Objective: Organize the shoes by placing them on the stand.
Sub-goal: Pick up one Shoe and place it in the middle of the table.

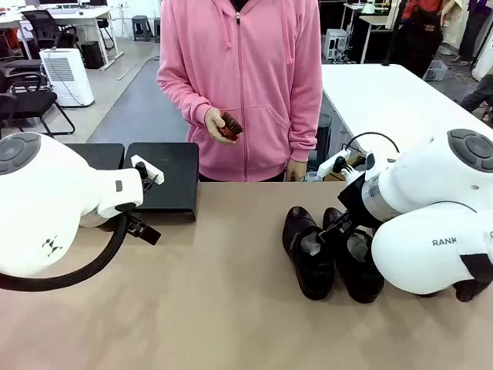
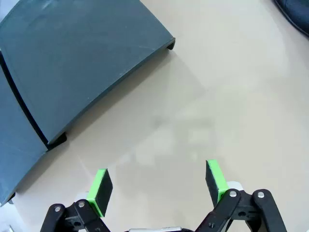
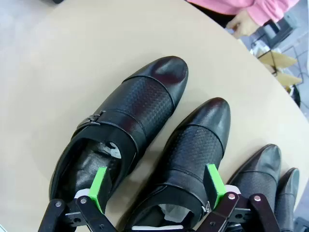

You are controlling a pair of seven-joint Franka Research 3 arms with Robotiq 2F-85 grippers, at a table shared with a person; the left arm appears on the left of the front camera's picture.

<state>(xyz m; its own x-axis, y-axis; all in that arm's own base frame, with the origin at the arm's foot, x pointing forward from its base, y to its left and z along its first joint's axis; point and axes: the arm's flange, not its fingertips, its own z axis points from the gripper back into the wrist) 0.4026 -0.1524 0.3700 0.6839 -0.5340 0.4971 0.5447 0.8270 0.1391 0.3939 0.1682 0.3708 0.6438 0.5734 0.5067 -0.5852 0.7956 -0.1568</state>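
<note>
The right end effector (image 3: 157, 188) hangs released over the shoes (image 3: 140, 111), likely lining up a grip. The left end effector (image 2: 157, 186) hovers released beside the stand (image 2: 82, 58).

On table (image 1: 231, 324): stand (image 1: 166, 181), seemingly four shoes (image 1: 308, 258)

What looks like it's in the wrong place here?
The shoes sit side by side on the table, well apart from the black stand meant for them. Nothing looks tipped over, spilled or broken.
</note>
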